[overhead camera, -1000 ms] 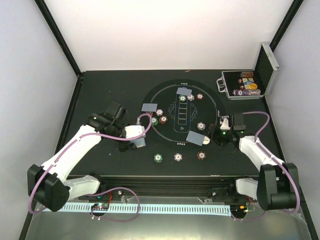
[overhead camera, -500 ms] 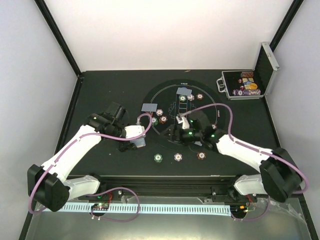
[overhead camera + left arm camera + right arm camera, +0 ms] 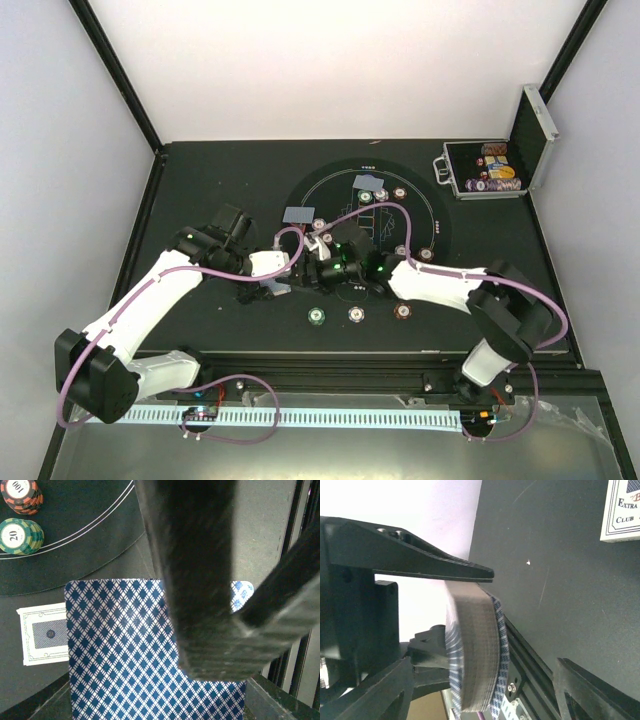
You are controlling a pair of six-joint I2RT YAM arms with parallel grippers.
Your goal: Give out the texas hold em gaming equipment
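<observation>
Beside mat (image 3: pixel 320 195), left fingers (image 3: pixel 200 580) clamping deck (image 3: pixel 120 645)

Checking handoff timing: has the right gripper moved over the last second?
Yes. The right gripper has swung left across the round mat, away from the silver case, to the deck held by the left gripper.

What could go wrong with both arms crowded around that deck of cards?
A finger of the right gripper lies across the deck that the left gripper clamps, so it may drag off several cards or knock the deck loose. The right arm stretches across the mat, so it could sweep the chip beside it.
</observation>
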